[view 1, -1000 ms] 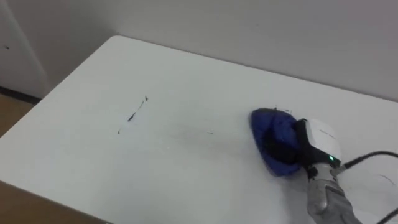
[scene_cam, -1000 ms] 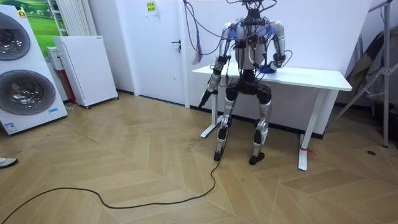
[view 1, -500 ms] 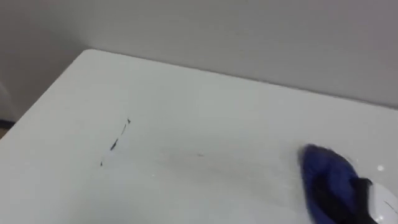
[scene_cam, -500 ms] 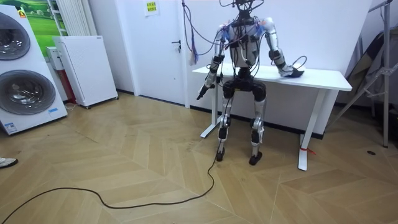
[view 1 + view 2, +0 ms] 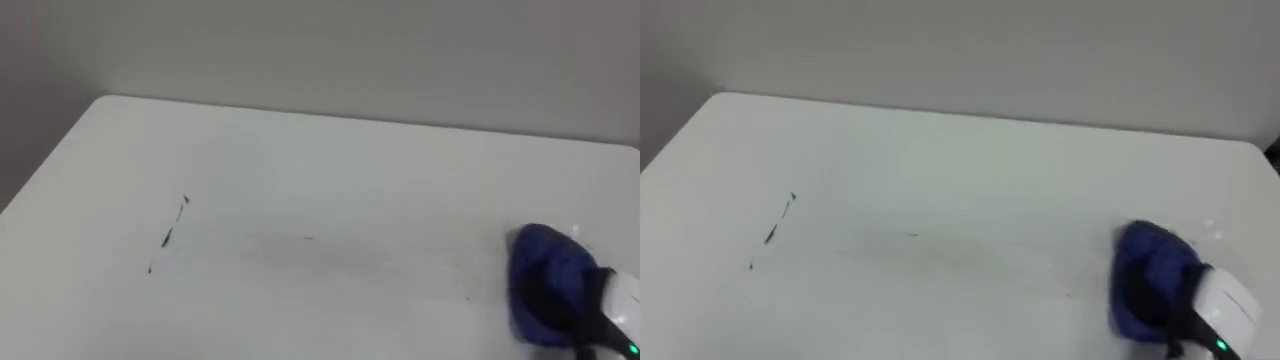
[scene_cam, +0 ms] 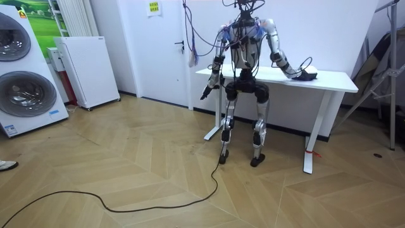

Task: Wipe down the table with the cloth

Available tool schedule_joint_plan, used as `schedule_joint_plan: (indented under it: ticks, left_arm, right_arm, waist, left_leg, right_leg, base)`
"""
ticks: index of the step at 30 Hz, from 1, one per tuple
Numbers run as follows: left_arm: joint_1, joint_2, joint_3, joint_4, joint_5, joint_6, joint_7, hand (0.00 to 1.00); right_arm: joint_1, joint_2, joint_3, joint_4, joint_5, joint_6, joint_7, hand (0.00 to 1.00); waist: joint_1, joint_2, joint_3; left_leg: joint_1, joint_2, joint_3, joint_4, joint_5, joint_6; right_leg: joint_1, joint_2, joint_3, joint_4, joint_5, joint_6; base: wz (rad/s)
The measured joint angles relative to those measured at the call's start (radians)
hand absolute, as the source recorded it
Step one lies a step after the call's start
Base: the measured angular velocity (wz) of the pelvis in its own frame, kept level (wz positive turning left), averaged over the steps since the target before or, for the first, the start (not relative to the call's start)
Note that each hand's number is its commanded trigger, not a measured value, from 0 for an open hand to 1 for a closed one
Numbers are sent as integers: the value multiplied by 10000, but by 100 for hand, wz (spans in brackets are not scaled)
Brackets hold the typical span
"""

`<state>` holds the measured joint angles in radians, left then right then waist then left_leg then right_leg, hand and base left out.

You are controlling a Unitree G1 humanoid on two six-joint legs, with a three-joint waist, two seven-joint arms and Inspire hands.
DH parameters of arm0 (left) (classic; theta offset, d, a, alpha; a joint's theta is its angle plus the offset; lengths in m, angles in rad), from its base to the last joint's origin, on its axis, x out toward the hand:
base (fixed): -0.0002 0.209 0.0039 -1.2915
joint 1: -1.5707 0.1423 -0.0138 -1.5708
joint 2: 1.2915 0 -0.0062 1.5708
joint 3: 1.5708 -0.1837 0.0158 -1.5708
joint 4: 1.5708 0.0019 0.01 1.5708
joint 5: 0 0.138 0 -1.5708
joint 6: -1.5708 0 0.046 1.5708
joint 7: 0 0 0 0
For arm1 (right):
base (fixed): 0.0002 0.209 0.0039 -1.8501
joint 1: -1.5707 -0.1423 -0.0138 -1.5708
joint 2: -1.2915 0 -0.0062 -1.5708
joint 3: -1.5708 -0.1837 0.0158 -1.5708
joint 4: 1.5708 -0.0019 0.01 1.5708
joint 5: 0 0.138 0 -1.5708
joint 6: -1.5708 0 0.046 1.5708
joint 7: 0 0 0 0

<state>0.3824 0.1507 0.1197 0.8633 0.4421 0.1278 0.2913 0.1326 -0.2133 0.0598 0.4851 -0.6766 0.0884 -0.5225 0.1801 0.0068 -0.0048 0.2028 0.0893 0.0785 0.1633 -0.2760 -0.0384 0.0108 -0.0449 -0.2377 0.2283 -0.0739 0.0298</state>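
One risk: right hand (image 5: 1225, 300), grip on cloth (image 5: 1140, 270) unclear, sits near table (image 5: 960, 170) edge, well apart from marks (image 5: 772, 232), so could miss them.

Herringbone wood floor (image 6: 126, 177). White walls (image 6: 329, 31), evenly lit. White door (image 6: 164, 44) in the back wall, with a yellow note (image 6: 153, 7) near its top. At the room view's left are two stacked washers (image 6: 22, 69) and a white cabinet (image 6: 85, 69), with a curtain (image 6: 76, 16) behind it. Folded metal stand (image 6: 383, 69) at the right edge.
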Motion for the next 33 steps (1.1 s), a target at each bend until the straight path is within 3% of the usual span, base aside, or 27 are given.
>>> schedule_joint_plan:
  ticks: [1,3,6,8,10,12,14,16,22,28,33]
  left_arm:
    - [2,1,-197,-1,-7,39,-6,0]
    - [80,-48,-261,-213,-16,129,-244,0]
    - [554,62,-231,-278,-32,253,-427,0]
    - [908,224,-125,-298,-106,373,-796,0]
    - [1054,282,429,-301,78,350,-1069,0]
    - [1012,494,954,-276,68,311,-1202,0]
    - [1036,943,1206,-270,90,269,-1281,0]
    - [1072,1100,1369,-302,76,233,-1287,0]
    - [1092,1090,1590,-295,83,103,-1291,0]
    - [1044,1021,1559,-310,17,-49,-1294,0]
    - [1112,977,1560,-276,41,-125,-1287,0]
  right_arm:
    - [-549,86,454,35,-331,-13,305,100]
    - [-1358,98,857,272,-486,-217,865,100]
    - [-1715,-112,838,598,-331,-336,899,100]
    - [-1749,-610,692,1277,-26,-838,721,100]
    - [-1678,-856,183,1890,92,-1172,552,100]
    - [-1648,-998,-588,2666,401,-1328,461,100]
    - [-1462,-1294,-1530,3729,813,-1439,217,100]
    - [-1317,-1609,-2111,4450,1347,-1545,129,100]
    - [-490,-2210,-3146,5087,2598,-1794,17,100]
    - [451,-2318,-3990,5209,3255,-1817,-225,100]
    - [1310,-2337,-4605,5210,3637,-1854,-324,100]
  waist:
    - [79,-51,114]
    - [277,28,151]
    - [285,16,121]
    - [137,-101,63]
    - [136,-207,73]
    - [89,-325,27]
    - [9,-562,4]
    - [-103,-589,7]
    - [-733,-383,-143]
    - [-1173,-380,-164]
    - [-1491,-446,-252]
  left_leg:
    - [-91,8,-143,56,24,-43]
    - [-294,4,-560,52,164,-61]
    - [-503,-28,-911,51,268,-87]
    - [-525,-49,-975,90,325,-78]
    - [-520,-89,-965,148,335,-66]
    - [-526,-144,-963,176,348,-43]
    - [-526,-186,-908,188,342,-24]
    - [-428,-215,-789,168,319,13]
    - [-146,-191,-539,-9,276,57]
    - [-62,-112,-372,30,161,42]
    - [-34,-99,-289,57,83,52]
  right_leg:
    - [-79,-10,-48,110,-110,-78]
    - [-150,21,-79,80,-293,-33]
    - [-209,-18,-136,180,-391,-127]
    - [-24,-55,-163,154,-498,-74]
    - [102,-113,-194,130,-579,-6]
    - [170,-198,-289,88,-669,52]
    - [451,-221,-264,-105,-710,112]
    - [555,-242,-132,-87,-750,174]
    - [669,-224,-63,-76,-764,197]
    - [780,-146,75,-67,-764,196]
    - [784,-130,148,-70,-764,197]
  base:
    - [32]
    - [45]
    - [47]
    - [50]
    - [39]
    - [46]
    - [41]
    - [11]
    - [-9]
    - [-7]
    - [-4]
